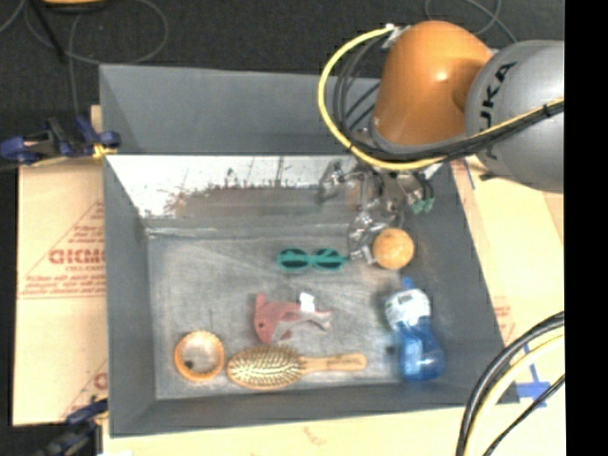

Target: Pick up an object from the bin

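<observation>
We count six loose things in the one grey bin (128, 283), and each kind appears once.

- One pair of green glasses (312, 258), at the centre of the frame.
- One orange ball (393, 249), just right of the glasses.
- One blue bottle (410, 335) with a white band, at lower right.
- One pink toy (283, 316), below centre.
- One hairbrush (285, 366), along the lower edge.
- One orange ring (199, 356), at lower left.
</observation>
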Tool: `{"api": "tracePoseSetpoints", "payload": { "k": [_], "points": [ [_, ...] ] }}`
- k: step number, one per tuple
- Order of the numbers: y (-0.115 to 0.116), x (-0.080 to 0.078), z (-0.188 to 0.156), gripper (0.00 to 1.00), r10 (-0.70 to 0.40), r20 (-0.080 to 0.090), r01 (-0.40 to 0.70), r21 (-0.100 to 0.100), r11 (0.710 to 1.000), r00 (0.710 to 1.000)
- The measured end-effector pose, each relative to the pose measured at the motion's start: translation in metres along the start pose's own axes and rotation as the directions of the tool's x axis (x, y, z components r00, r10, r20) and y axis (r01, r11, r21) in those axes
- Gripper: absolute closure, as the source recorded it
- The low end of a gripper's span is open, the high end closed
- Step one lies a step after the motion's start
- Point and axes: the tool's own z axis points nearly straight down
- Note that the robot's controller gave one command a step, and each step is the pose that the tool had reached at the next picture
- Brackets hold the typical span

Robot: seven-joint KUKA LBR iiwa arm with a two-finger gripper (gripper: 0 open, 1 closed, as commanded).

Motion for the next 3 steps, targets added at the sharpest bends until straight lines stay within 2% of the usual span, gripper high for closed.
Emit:
{"api": "tracePoseSetpoints", "payload": {
  "k": [1, 2, 3],
  "points": [
    [0.0, 0.0, 0.0, 0.0, 0.0, 0.0, 0.0, -0.001, 1.0, 1.0],
    [0.007, -0.003, 0.127, 1.0, 0.103, 0.005, -0.103, 0.001, 0.995, 0.995],
    [0.007, -0.004, 0.127, 1.0, 0.103, 0.005, -0.103, 0.001, 0.995, 0.995]
  ]
}}
